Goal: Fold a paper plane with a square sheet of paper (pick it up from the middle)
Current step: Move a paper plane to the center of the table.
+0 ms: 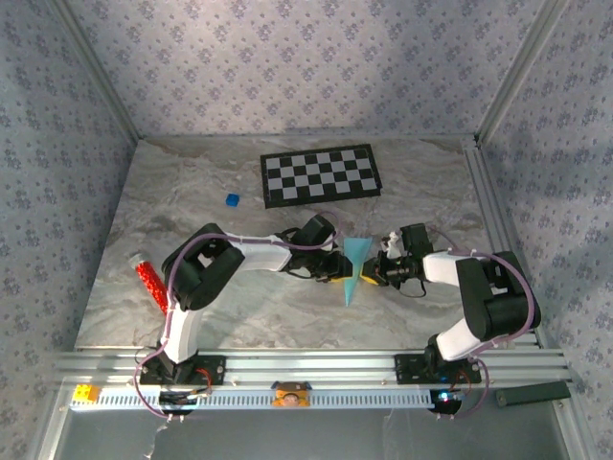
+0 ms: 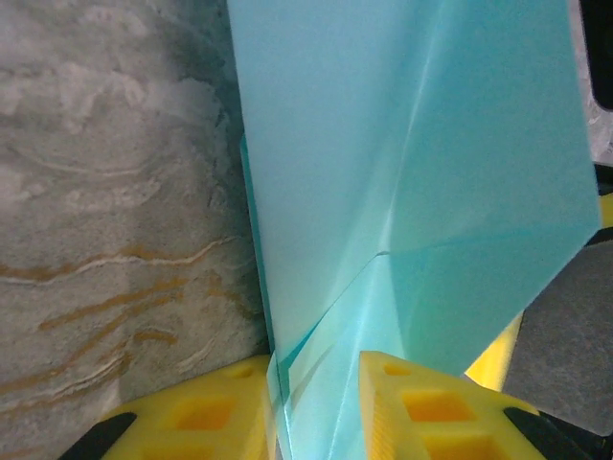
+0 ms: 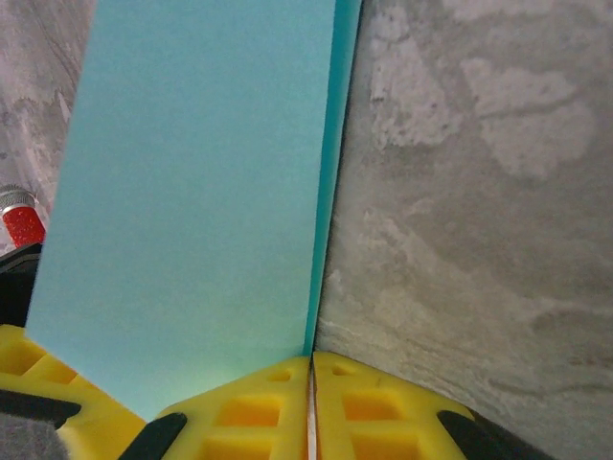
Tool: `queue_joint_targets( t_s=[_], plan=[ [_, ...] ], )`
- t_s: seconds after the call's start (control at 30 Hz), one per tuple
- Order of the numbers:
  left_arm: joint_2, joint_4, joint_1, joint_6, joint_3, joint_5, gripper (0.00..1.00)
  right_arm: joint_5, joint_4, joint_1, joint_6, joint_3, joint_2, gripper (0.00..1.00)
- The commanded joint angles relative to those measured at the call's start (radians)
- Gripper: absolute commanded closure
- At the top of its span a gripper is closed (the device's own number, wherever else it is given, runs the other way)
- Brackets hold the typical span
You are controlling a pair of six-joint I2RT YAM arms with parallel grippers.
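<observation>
The square sheet of paper is folded into a slim, pointed, light-blue paper plane [image 1: 354, 268], its tip toward the near edge, standing between the two grippers at mid-table. My left gripper [image 1: 337, 270] is at its left side. In the left wrist view the folded layers [image 2: 402, 172] run down through the gap of the left gripper [image 2: 316, 412], whose yellow fingers [image 2: 192, 417] stand apart. My right gripper [image 1: 375, 273] is at its right side. In the right wrist view the right gripper [image 3: 309, 412] is pressed shut on the fold edge of the paper [image 3: 192, 192].
A black-and-white checkerboard [image 1: 321, 175] lies at the back of the marble table. A tiny dark-blue cube [image 1: 232, 199] sits to its left. A red tube [image 1: 149, 278] lies near the left arm, also in the right wrist view [image 3: 21, 225]. The metal rail [image 1: 306, 369] runs along the near edge.
</observation>
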State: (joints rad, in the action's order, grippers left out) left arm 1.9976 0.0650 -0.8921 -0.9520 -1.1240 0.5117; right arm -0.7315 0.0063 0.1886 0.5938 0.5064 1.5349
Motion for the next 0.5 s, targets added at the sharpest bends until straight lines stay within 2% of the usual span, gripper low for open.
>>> queue_joint_targets(
  t_s=[0.0, 0.17, 0.27, 0.37, 0.47],
  plan=[
    [0.042, 0.087, -0.013, -0.005, -0.013, -0.006, 0.75, -0.018, 0.0, 0.009, 0.008, -0.019, 0.018, 0.9],
    [0.036, 0.087, -0.013, -0.002, -0.011, -0.005, 0.82, -0.017, 0.001, 0.006, 0.011, -0.019, 0.015, 0.9],
    [0.021, 0.079, -0.013, 0.007, -0.005, -0.013, 0.91, -0.02, 0.004, 0.004, 0.017, -0.019, 0.006, 0.89],
    [-0.039, 0.024, -0.013, 0.025, 0.016, -0.079, 0.96, -0.013, -0.009, -0.007, 0.019, -0.014, -0.025, 0.88],
    [-0.144, -0.115, -0.015, 0.069, 0.038, -0.222, 0.98, 0.017, -0.059, -0.015, 0.005, -0.007, -0.074, 0.85]
  ],
)
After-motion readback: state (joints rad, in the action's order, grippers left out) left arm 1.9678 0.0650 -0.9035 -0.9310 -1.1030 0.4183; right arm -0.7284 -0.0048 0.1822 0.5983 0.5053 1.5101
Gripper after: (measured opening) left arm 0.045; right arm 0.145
